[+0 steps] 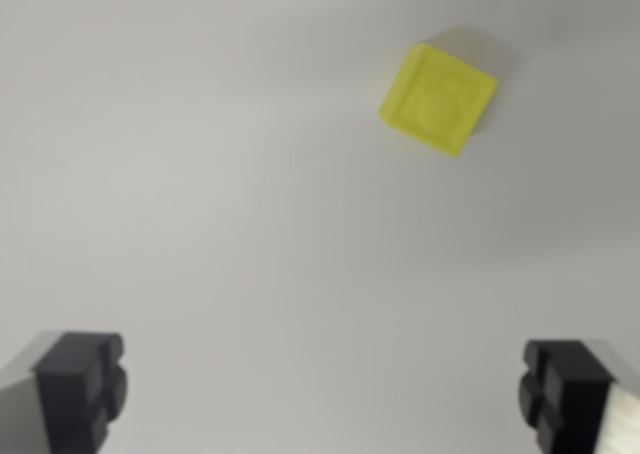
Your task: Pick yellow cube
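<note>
Lower left corner of the frame: 1 black fingertip (pixel 80 386) of the hand (pixel 320 389), blocky and slightly blurred, poking up from the bottom edge. Lower right corner: the 2nd black fingertip, same shape, with a pale grey strip along its outer side. Spread wide apart, almost the full width of the frame, with nothing held between them, only bare surface (pixel 200 194), plain pale grey and matte, filling the rest of the view.

Upper right of centre: yellow cube (pixel 438 98), resting on the surface, turned so a corner points toward the top of the frame. Well apart from both fingertips, above them in the frame and nearer the right one's side than the left's. Faint round recess on its upper face; soft shadow along its upper right edges. No brand, label or readable writing on the cube or the fingertips; picture slightly soft.
</note>
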